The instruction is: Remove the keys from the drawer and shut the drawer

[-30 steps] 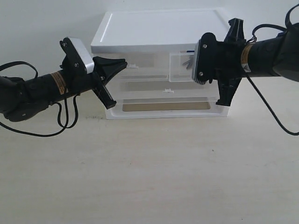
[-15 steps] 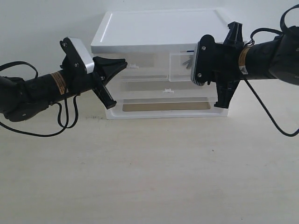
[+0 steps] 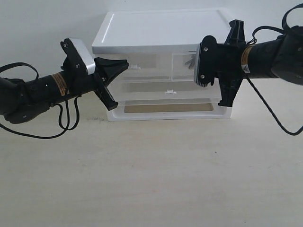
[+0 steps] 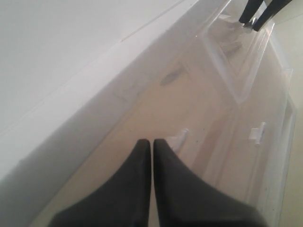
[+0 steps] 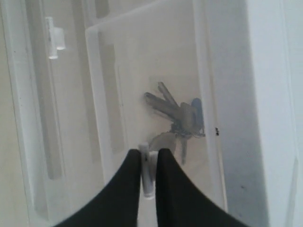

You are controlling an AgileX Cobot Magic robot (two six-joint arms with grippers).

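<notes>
The right fingers [image 5: 128, 189] are pinching the tab handle [image 5: 147, 177] of the drawer [image 5: 156, 56], probably to pull it and reach the keys [image 5: 177, 116]; the left fingers [image 4: 137, 179] are resting together, empty.

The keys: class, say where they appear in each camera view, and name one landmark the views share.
Exterior view: the keys lie in the drawer, right of centre, beside the right arm.
Left wrist view: too blurred to pick them out.
Right wrist view: mid-picture in the drawer, beyond the right tool shut on the handle.
Shared landmark: the drawer, seen in all three.
</notes>
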